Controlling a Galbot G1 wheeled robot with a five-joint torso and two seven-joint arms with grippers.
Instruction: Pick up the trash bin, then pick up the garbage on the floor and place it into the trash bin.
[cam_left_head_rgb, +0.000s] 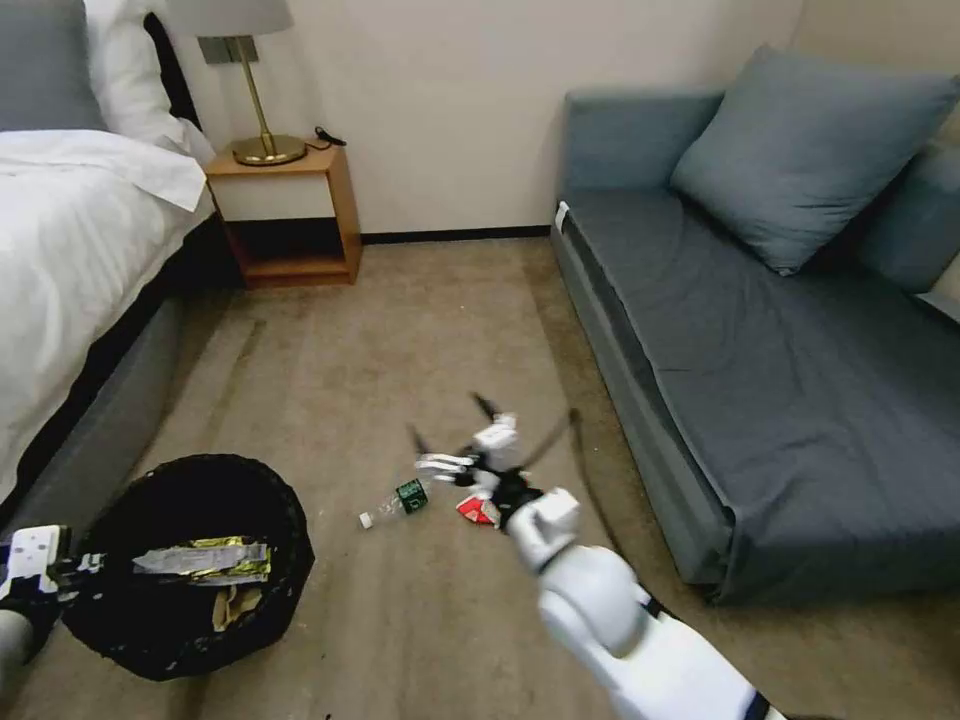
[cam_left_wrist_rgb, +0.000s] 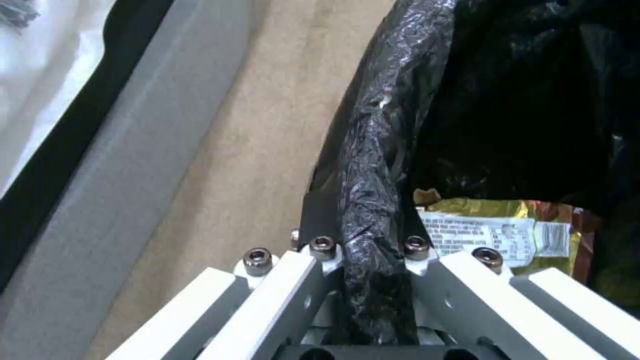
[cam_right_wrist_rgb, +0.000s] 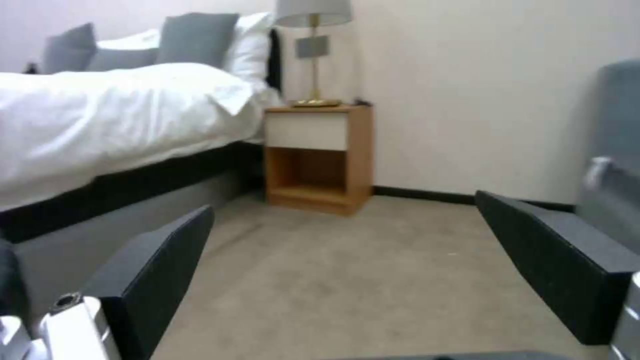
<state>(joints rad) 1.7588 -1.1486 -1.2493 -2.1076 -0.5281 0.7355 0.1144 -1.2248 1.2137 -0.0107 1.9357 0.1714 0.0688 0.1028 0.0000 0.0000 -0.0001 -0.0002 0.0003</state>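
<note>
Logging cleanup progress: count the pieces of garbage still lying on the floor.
2: the clear bottle and the red-and-white packet, both on the carpet under the open right gripper. More may hide behind that arm; the bin already holds wrappers.

Left gripper (cam_left_wrist_rgb: 370, 250) low at the left, jaws clamped; right gripper (cam_left_head_rgb: 490, 420) stretched forward, jaws wide.
</note>
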